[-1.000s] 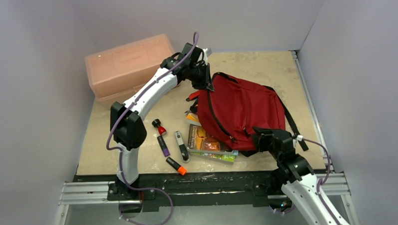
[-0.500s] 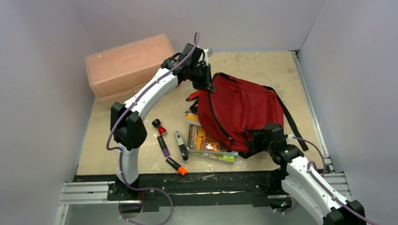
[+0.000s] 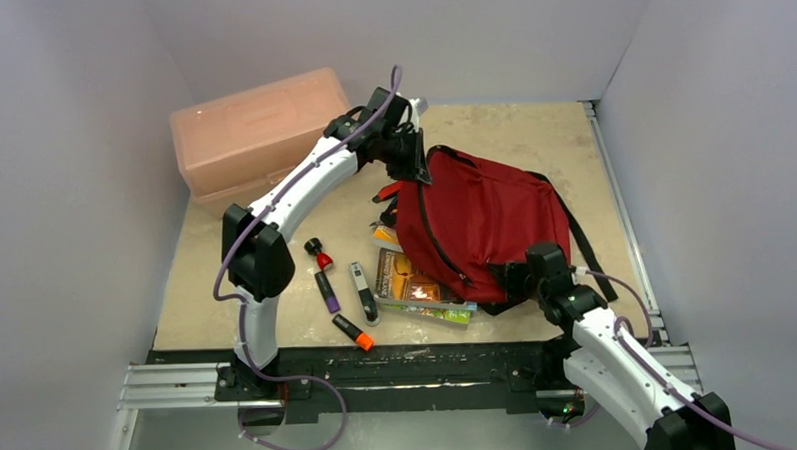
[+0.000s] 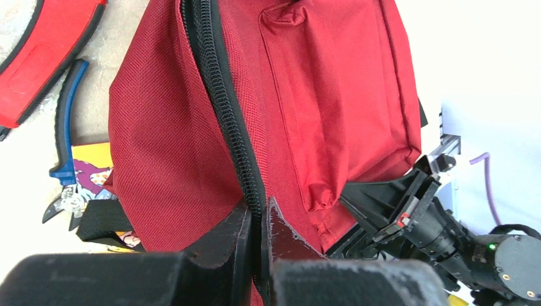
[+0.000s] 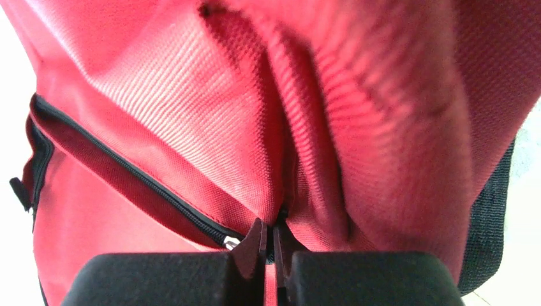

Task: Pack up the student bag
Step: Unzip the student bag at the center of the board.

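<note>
**A:** Both holding something?

**B:** Yes. The left gripper (image 4: pixel 258 213) is pinched tight on the black zipper (image 4: pixel 223 108) at the top of the student bag (image 3: pixel 484 217), and the right gripper (image 5: pixel 271 229) is clamped on a fold of red fabric at its near corner.

**A:** Where's the bag?

**B:** On the table (image 3: pixel 511 131), right of centre, seemingly overlapping a book (image 3: pixel 406 277) — that edge is hard to read.

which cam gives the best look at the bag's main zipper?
Left wrist. The black zipper runs close and sharp down the student bag into the shut left gripper. Top external shows it only as a thin dark line. Right wrist shows a zipper too; whether it's the same one, I cannot tell.
</note>
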`<state>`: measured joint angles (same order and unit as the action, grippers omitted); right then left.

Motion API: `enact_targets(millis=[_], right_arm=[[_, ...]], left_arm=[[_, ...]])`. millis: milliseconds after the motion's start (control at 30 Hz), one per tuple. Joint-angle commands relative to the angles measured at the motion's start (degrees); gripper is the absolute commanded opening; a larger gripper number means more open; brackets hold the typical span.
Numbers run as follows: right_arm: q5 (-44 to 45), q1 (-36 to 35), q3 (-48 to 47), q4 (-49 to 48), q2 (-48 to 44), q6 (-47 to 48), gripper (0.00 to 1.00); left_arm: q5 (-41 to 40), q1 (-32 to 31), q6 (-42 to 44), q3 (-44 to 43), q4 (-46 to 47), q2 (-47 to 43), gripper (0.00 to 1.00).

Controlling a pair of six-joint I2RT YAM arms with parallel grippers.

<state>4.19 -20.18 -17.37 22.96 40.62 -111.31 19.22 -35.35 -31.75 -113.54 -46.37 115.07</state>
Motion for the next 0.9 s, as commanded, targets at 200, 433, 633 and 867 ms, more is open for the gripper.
enact_targets(millis=[200, 433, 633, 867], right_arm=[[13.2, -0.1, -11.1, 4.8, 1.1, 25.1, 0.0], [13.5, -0.2, -15.4, 2.7, 6.3, 45.9, 0.02], [10.4, -0.1, -15.7, -2.4, 8.1, 53.8, 0.16], [11.1, -0.1, -16.3, -3.3, 7.1, 54.9, 0.16]], left_arm=[[-3.3, -1.1, 7.8, -1.9, -2.9, -5.1, 0.42], [-8.4, -5.1, 11.8, 1.4, -2.2, -13.6, 0.79], [-3.1, -11.9, 5.5, 19.9, 15.4, -23.5, 0.81], [-9.1, -19.0, 2.5, 40.2, 36.6, -30.4, 0.75]])
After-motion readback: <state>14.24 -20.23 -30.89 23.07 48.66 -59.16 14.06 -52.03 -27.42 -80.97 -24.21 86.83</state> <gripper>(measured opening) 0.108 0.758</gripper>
